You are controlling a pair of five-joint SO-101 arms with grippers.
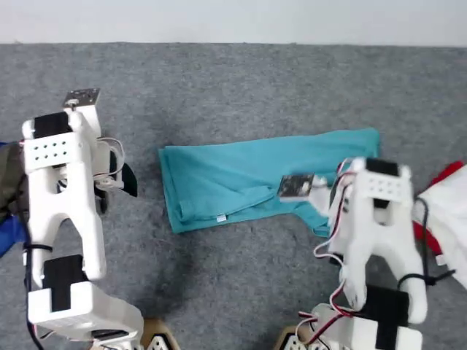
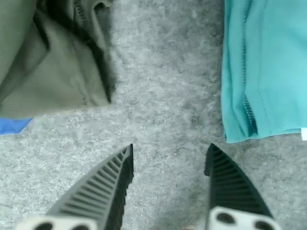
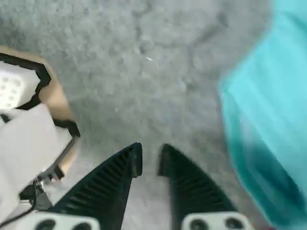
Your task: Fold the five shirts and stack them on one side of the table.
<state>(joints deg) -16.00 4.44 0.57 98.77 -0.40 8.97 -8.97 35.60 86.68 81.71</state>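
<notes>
One teal shirt [image 1: 248, 182]: I see it part-folded, flat at mid-table.
Left gripper [image 2: 169, 155]: jaws wide apart, empty, over grey carpet [image 2: 163, 96] between shirt and olive garment [image 2: 48, 72].
Right gripper [image 3: 149, 160]: jaws narrowly parted, empty, beside the shirt.

White printed arm shells [image 1: 62, 211], black servo blocks [image 1: 62, 275], thin red, white and black cables [image 1: 326, 251]; black ribbed, pointed fingers [image 2: 103, 191]

Spread shirt [image 1: 241, 182] flat across the middle of the counter [image 1: 233, 87], heap of shirts [image 2: 48, 62] at its left edge, more shirts [image 1: 449, 211] at its right edge, left hand [image 2: 169, 158] above bare counter between heap and spread shirt, right hand [image 3: 149, 155] beside the spread shirt's near right end.
</notes>
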